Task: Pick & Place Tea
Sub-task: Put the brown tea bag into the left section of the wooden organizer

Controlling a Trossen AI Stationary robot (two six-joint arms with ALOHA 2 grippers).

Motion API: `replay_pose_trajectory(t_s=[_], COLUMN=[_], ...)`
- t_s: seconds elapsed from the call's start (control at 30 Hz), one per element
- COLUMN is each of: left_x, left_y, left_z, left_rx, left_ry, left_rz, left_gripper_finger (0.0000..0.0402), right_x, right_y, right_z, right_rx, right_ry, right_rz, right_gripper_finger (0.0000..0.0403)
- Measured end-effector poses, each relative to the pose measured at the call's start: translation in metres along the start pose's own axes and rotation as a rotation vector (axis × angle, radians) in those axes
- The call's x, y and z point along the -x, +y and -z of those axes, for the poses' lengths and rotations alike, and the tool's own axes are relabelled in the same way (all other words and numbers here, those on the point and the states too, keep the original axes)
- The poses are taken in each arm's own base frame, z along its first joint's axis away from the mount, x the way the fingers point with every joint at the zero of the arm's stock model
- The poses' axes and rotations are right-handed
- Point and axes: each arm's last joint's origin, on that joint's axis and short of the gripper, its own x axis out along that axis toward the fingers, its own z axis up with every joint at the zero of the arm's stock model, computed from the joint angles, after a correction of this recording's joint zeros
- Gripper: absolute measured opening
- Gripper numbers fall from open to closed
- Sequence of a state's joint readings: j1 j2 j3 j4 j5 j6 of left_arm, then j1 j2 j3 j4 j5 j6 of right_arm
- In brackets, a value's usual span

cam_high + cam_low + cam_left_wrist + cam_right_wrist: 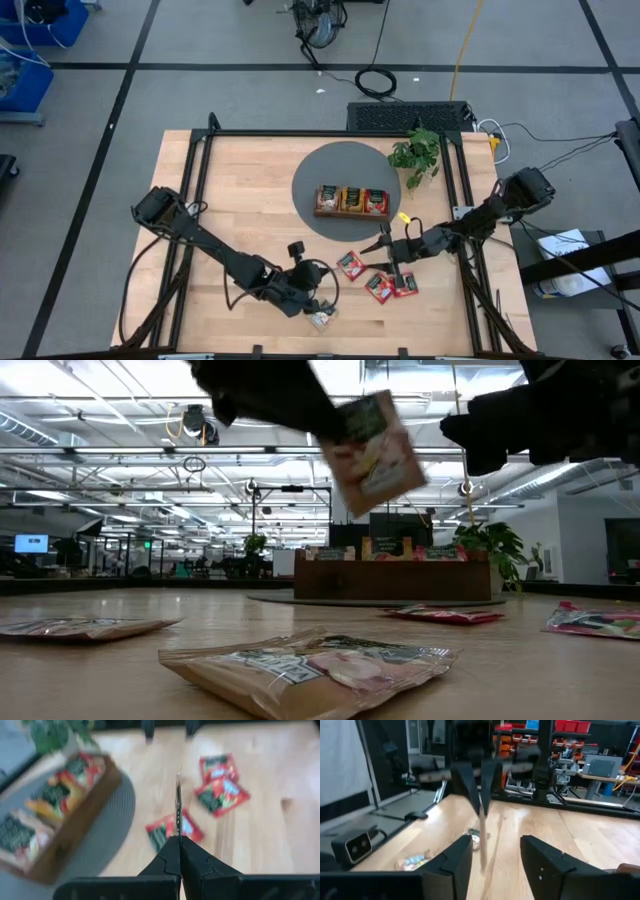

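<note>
On the left half of the pale wooden counter (240, 190), the left end effector (312, 298) is clamped on a flat beige tea packet (372, 448), pinched edge-on between its dark fingers (170, 857) and held tilted above the boards near the front edge. Another beige packet (310, 670), crinkled and glossy, lies flat on the counter just below it, and a second one (85, 626) lies flat further to the side in the low view. Toward the middle, a round grey mat (325, 215) carries a brown wooden tray (352, 214) with three compartments, each holding upright packets with dark labels: beige-green, orange-yellow and red. In front of the mat, three red packets (352, 265) lie loose on the bare wood, one apart from the other two, which overlap. They lie between the two arms. A small green leafy plant (417, 153) stands at the mat's far right edge, beside the tray. On the right, the right end effector (390, 252) hovers just beside the red packets with its blocky dark fingers (545, 862) apart and holding nothing.
</note>
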State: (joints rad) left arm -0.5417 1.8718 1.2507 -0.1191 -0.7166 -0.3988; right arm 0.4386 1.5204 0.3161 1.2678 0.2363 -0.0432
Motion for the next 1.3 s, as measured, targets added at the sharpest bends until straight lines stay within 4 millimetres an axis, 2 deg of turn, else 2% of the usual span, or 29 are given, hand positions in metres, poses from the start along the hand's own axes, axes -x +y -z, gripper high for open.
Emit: replay_pose_trajectory(t_s=[0.1,0.2,0.4,0.63,0.73,0.9,1.1,1.3], left_x=[-0.004,-0.004,-0.004,-0.003,-0.002,-0.004,-0.01,-0.013], left_y=[0.002,0.002,0.002,0.0,-0.001,0.001,0.008,0.012], left_z=[0.004,0.004,0.004,0.004,0.003,0.002,0.0,0.001], left_rx=[0.02,0.026,0.015,0.014,0.016,0.008,0.02,0.017], left_ry=[0.035,0.038,0.042,0.04,0.028,0.028,0.034,0.062], left_rz=[0.0,0.015,0.018,0.022,0.029,0.023,0.007,0.014], left_gripper_finger=[0.0001,0.0001,0.0001,0.0001,0.0001,0.0001,0.0001,0.0001], right_x=[-0.003,-0.015,-0.047,-0.059,-0.06,-0.063,-0.074,-0.085], right_y=[-0.001,-0.002,0.004,0.003,-0.004,-0.012,-0.012,-0.011], right_z=[-0.003,-0.009,-0.02,-0.027,-0.026,-0.021,-0.005,-0.004], right_rx=[-0.038,-0.06,-0.059,-0.092,-0.115,-0.201,-0.209,-0.184], right_ry=[-0.006,0.014,0.21,0.215,0.223,0.246,0.286,0.249], right_rz=[0.008,0.017,0.018,0.009,0.025,-0.051,-0.099,-0.109], right_gripper_finger=[0.0167,0.0175,0.0185,0.0211,0.0223,0.023,0.0213,0.02])
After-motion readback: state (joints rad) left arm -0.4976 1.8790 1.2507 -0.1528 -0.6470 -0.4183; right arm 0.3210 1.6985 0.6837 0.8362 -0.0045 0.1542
